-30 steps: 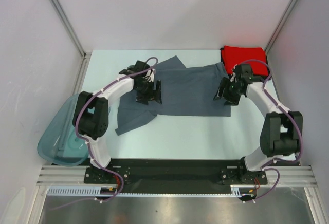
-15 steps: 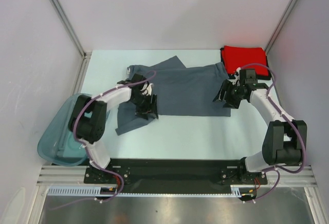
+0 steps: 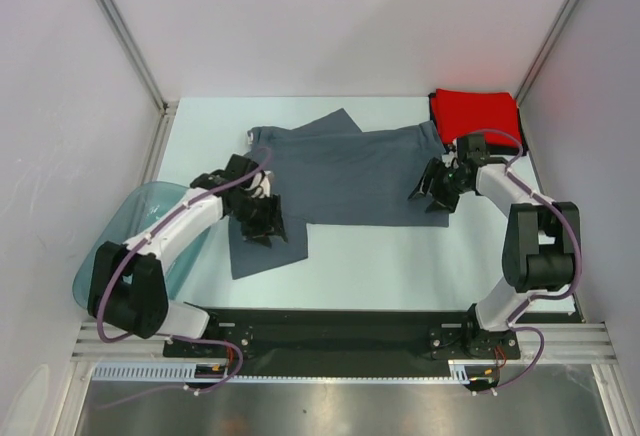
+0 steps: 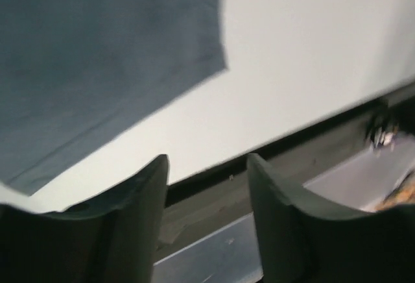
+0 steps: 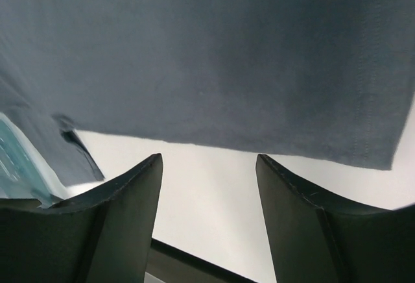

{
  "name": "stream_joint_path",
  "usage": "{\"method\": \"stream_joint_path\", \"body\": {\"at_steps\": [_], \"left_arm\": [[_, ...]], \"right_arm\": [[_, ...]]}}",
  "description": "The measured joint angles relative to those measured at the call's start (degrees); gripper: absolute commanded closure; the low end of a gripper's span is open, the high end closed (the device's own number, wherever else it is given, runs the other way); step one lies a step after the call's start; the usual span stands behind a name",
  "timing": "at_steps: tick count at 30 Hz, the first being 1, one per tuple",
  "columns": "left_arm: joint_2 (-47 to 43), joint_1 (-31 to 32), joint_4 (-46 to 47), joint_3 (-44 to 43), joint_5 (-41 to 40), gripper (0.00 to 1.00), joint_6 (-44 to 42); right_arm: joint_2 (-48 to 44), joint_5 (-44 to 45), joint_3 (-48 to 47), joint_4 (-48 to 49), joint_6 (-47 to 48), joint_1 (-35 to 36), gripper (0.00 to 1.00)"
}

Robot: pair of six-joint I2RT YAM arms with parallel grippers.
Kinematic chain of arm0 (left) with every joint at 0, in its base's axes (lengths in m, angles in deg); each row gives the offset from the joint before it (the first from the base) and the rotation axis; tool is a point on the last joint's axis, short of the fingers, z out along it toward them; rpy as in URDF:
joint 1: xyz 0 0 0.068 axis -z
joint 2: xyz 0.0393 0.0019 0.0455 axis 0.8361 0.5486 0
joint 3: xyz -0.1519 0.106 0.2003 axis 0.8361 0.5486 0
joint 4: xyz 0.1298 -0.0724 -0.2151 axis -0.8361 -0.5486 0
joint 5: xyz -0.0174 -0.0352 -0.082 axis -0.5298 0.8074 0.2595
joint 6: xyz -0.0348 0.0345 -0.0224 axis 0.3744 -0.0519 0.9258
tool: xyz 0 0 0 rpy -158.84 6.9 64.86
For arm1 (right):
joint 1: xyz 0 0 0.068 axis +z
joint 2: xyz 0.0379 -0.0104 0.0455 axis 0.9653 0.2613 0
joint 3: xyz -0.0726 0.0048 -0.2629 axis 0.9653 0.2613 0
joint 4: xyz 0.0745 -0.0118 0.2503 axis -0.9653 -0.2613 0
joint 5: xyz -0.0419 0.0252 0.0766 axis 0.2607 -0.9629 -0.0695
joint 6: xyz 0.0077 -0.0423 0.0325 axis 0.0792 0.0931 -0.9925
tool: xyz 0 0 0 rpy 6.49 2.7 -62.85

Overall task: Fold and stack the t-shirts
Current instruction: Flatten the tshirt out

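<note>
- The left pincer (image 3: 262, 218) has swung toward the lower left, jaws closing but still empty; the grey shirt (image 3: 350, 176) flap there now lies flatter on the counter (image 3: 400, 256).
- The right pincer (image 3: 435, 188), released, sits at the shirt's right edge.
- The shirt is spread mid-frame, likely ready for folding; the red shirt (image 3: 475, 111) lies folded upper right.

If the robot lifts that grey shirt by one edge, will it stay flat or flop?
Probably flop: the grey shirt lies thin, with rumpled edges. It looks light, and would likely bunch rather than slide whole on the smooth table if pushed.
</note>
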Motion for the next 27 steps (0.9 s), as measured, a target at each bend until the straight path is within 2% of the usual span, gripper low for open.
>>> {"method": "stream_joint_path", "body": {"at_steps": [1,3,7,12,18,21,27], "left_arm": [[0.0,-1.8,-0.7,-0.5,-2.5,0.57,0.9],[-0.1,-5.6,-1.2,-0.5,-6.2,0.64,3.0],[-1.5,-12.7,-1.7,1.4,-12.5,0.69,6.9],[-5.8,-13.6,-2.5,6.6,-17.7,0.68,10.8],[-10.0,-13.6,-2.9,14.8,-21.3,0.45,14.0],[-11.4,-13.5,-3.7,16.0,-23.7,0.46,16.4],[-11.4,-13.5,-2.4,16.5,-27.1,0.6,20.5]], "right_arm": [[0.4,0.4,-0.3,0.2,-0.7,-0.4,0.39],[0.7,1.3,-0.5,0.5,-2.4,-1.4,0.41],[0.7,2.0,-0.8,0.6,-3.6,-3.4,0.42],[0.7,2.2,-1.2,0.6,-3.5,-4.5,0.42],[0.7,1.8,-0.4,1.0,-3.2,-4.5,0.42],[0.7,1.7,0.8,1.2,-3.0,-4.5,0.42],[0.7,1.2,1.9,1.2,-2.2,-4.5,0.42]]}}
